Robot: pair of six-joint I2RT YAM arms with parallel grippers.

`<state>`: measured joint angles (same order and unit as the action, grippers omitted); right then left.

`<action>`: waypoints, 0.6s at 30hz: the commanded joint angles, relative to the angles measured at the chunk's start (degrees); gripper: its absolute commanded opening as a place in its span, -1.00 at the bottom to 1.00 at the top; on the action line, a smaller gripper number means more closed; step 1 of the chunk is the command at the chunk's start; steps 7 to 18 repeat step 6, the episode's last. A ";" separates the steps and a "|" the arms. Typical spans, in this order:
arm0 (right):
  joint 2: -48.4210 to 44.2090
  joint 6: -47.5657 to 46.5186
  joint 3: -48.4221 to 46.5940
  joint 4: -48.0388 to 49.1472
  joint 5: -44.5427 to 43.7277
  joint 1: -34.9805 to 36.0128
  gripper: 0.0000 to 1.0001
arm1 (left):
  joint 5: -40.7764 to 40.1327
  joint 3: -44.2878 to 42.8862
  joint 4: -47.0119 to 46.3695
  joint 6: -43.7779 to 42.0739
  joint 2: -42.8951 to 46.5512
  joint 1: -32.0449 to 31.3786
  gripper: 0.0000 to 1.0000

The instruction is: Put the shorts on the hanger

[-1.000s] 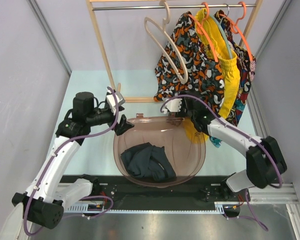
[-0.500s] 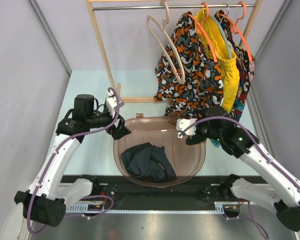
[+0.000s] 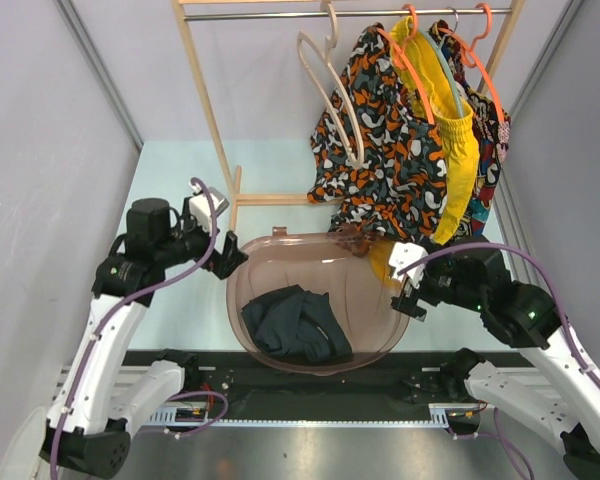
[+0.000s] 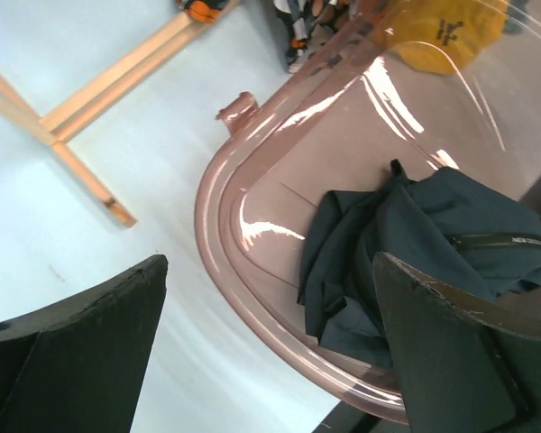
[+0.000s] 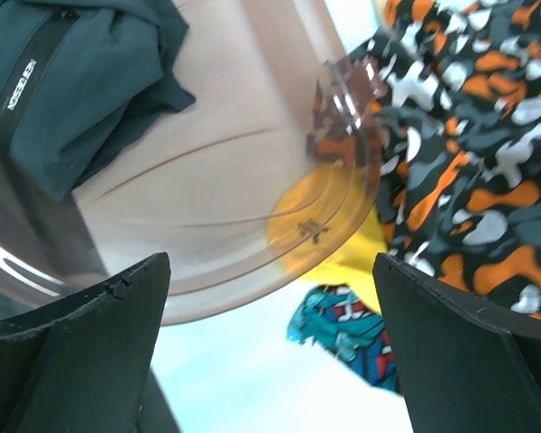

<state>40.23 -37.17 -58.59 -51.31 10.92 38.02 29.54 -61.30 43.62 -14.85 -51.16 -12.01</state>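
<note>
Top external view shows the shorts (image 3: 380,150) draped on the hanger (image 3: 405,65) at the rail (image 3: 260,15), their long axis vertical and the hem just above the far rim of the basin (image 3: 290,238). Both pairs of jaws stand wide apart, gripping nothing. Of the two, the right jaws sit below and nearer than the hem (the right wrist view has the print at upper right), while the left jaws lie well apart to the left. I judge the right arm nearer; any adjusting move goes up and away.

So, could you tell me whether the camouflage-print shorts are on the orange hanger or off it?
On it: the shorts hang draped over the orange hanger, hooked on the rail.
</note>
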 commanded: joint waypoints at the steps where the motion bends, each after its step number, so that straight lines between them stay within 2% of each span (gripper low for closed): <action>1: -0.42 4.12 -1.79 -2.48 -1.16 -0.23 1.00 | -4.49 2.50 -1.96 2.11 2.46 0.41 1.00; 6: 0.81 3.95 -1.79 -3.27 -1.43 -0.14 0.99 | -7.12 1.80 -1.26 2.46 3.26 0.41 0.99; 18: 0.81 3.95 -1.79 -3.27 -1.43 -0.14 0.99 | -7.12 1.80 -1.26 2.46 3.26 0.41 0.99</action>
